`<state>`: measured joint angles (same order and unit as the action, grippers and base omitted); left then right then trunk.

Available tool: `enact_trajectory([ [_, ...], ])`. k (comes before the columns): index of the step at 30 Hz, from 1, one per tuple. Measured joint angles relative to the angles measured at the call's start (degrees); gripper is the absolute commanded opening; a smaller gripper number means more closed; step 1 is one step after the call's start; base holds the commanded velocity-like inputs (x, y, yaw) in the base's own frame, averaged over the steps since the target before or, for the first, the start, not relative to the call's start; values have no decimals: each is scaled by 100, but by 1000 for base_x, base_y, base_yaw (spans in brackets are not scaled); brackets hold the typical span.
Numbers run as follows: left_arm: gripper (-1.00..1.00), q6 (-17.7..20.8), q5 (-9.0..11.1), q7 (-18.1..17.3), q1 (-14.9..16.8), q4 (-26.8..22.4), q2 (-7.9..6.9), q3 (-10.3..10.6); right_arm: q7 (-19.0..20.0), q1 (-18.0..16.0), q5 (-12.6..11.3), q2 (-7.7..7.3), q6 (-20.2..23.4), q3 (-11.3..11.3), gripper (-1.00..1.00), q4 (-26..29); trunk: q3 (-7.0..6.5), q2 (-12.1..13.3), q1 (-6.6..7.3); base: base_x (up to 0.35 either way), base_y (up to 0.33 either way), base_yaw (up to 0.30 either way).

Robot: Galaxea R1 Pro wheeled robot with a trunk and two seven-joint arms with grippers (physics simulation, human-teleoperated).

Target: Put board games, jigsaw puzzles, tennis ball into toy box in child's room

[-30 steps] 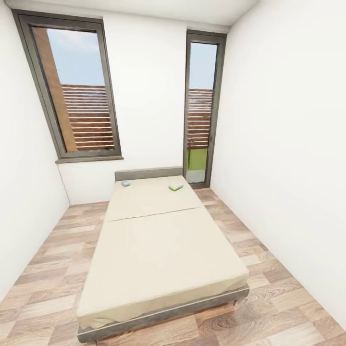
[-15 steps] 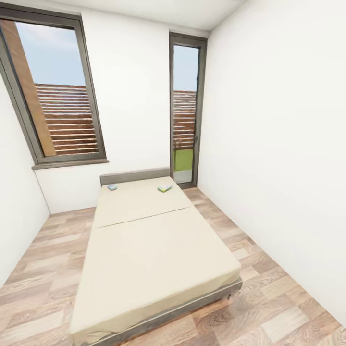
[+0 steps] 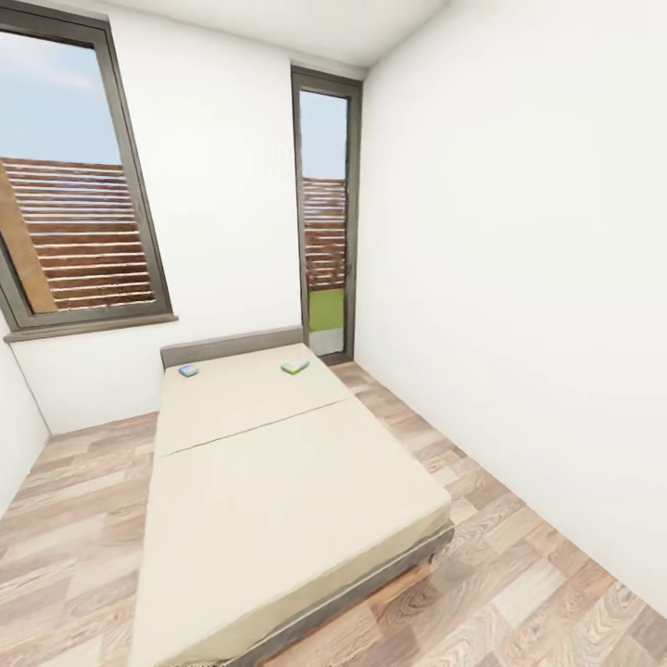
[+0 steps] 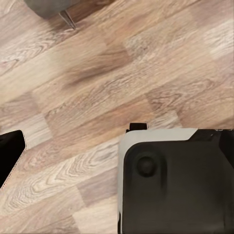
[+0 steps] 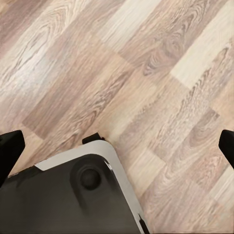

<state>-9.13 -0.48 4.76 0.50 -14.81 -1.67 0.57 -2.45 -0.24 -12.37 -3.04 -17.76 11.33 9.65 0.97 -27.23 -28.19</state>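
- Board games: two small flat boxes lie on the bed [image 3: 278, 482] close to the headboard [image 3: 232, 346], a blue one [image 3: 188, 371] toward the window [image 3: 74, 185] side and a green-and-white one [image 3: 295, 367] toward the glazed door [image 3: 324, 213] side, well apart from each other.
- The toy box, the bench, the puzzles and the ball are not pictured, so their places cannot be stated.
- A likely risk is judged to be the reach: both boxes sit at the far end of the mattress, and a stretch from the foot of the bed could leave the arms short or the trunk leaning over the frame.
- A second risk is a collision: the strip of floor [image 3: 519, 565] between bed and right wall is narrow, and the base [image 5: 73, 195] could be caught on the frame or the wall if it is driven up that side.
- A third risk lies in the grasp: thin boxes on a soft mattress are hard to get under, and one could be pushed away or pressed in rather than lifted.
- In both wrist views plank floor is seen from above with part of the robot's dark base below, so both arms are judged to hang low beside the body, pointing down.
- Dark finger edges show at the sides of the right wrist view [image 5: 9, 148], which suggests a claw spread apart; for the left claw the state cannot be told.
- Nothing is held by either claw as far as can be seen.
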Motion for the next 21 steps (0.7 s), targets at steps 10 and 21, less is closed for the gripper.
enact_trajectory([
  [10, 100, 0, 0, 1, -1, -1, -5, -2, -5, 0, -31, 4, 10, -9, 100, 1, -5, -1, 2, -35, 282, -23],
  [21, 100, 0, 0, 0, 0, 3, -8, -2, 4, 0, -9, -3, 0, -2, 100, 0, -5, -1, 2, -1, 284, -171],
])
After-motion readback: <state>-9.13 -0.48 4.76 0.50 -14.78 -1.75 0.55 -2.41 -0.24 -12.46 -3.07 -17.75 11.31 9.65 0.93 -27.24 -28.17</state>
